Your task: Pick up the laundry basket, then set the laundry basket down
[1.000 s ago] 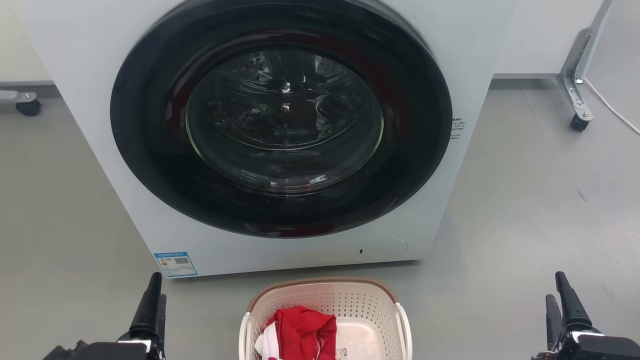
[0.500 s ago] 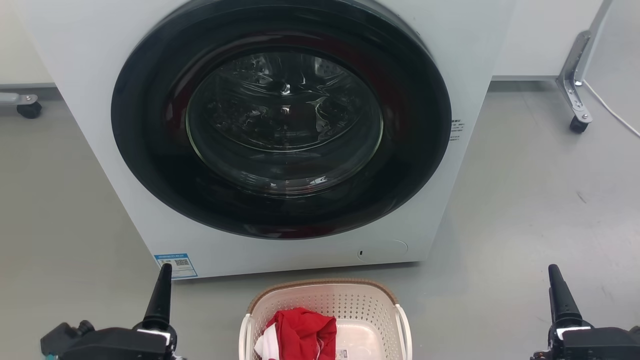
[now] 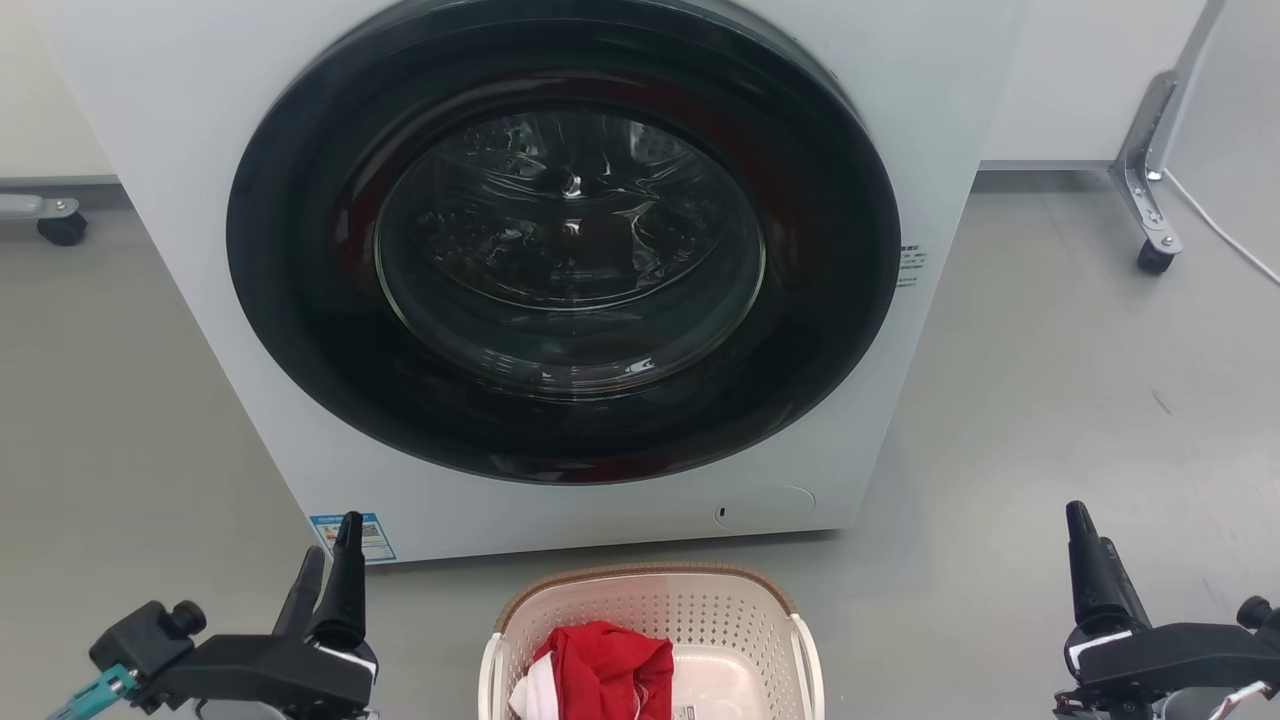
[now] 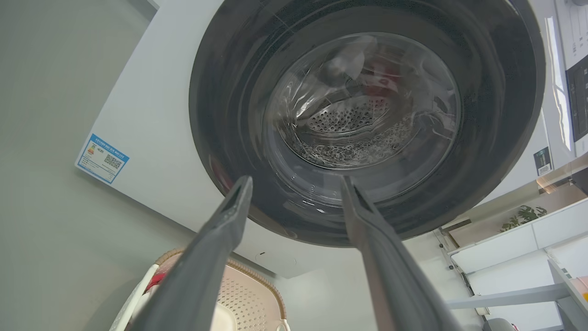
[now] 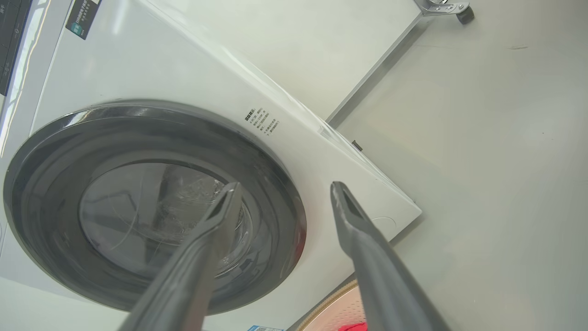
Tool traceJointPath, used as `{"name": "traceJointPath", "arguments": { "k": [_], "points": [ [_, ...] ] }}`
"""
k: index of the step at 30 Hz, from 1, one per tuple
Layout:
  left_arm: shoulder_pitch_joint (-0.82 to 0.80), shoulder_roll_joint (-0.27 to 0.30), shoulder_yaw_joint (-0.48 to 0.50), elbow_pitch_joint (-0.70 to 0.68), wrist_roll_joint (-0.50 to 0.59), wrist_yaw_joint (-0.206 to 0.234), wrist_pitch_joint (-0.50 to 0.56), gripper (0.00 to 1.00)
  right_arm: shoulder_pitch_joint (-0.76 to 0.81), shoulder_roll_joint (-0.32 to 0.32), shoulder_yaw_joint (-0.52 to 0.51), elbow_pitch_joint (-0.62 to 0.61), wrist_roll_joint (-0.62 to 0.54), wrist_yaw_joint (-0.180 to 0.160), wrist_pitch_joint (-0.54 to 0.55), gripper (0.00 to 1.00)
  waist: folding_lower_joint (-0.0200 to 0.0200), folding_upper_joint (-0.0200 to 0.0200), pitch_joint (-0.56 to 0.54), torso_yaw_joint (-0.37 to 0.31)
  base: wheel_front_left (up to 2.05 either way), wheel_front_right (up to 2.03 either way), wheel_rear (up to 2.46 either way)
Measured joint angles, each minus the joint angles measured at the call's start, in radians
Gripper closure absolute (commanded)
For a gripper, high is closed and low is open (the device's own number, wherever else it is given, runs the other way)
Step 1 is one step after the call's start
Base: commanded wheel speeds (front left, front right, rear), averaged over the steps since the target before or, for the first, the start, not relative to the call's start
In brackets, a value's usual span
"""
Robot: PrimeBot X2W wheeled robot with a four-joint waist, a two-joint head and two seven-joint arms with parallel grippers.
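The laundry basket (image 3: pixel 650 578), cream-white and perforated with a brown rim, stands on the floor at the bottom centre of the head view, cut off by the frame edge. A red and white cloth (image 3: pixel 600 665) lies inside it. My left gripper (image 3: pixel 332 540) hovers to its left and my right gripper (image 3: pixel 1088 528) farther off to its right, both apart from the basket and pointing at the washer. In the left wrist view the left gripper (image 4: pixel 296 181) is open and empty above the basket's rim (image 4: pixel 250 280). The right gripper (image 5: pixel 285 186) is open too, with the basket's rim (image 5: pixel 328 305) at the bottom edge.
A white front-loading washing machine (image 3: pixel 180 150) with a shut dark round door (image 3: pixel 565 250) stands right behind the basket. Grey floor spreads on both sides. A wheeled metal frame leg (image 3: pixel 1150 200) stands at the back right, and a castor (image 3: pixel 62 228) at the back left.
Both grippers have turned but barely shifted, more of each wrist showing. The camera has tipped slightly, shifting the whole scene a little lower.
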Motion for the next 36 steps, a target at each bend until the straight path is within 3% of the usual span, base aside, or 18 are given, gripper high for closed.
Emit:
{"name": "traceJointPath", "arguments": {
  "k": [12, 36],
  "points": [
    [-0.013, 0.022, -0.052, -0.033, 0.172, 0.029, -0.040, 0.00, -0.007, -0.047, 0.064, -0.016, -0.209, -0.051, -0.041, 0.00, 0.0000, 0.0000, -0.002, 0.001, 0.00, 0.00, 0.00],
    [-0.013, 0.039, -0.135, -0.071, 0.469, 0.094, -0.131, 0.00, -0.021, -0.091, 0.167, -0.045, -0.569, -0.112, -0.128, 0.00, -0.0003, 0.0000, -0.001, 0.001, 0.00, 0.00, 0.00]
  ]
}}
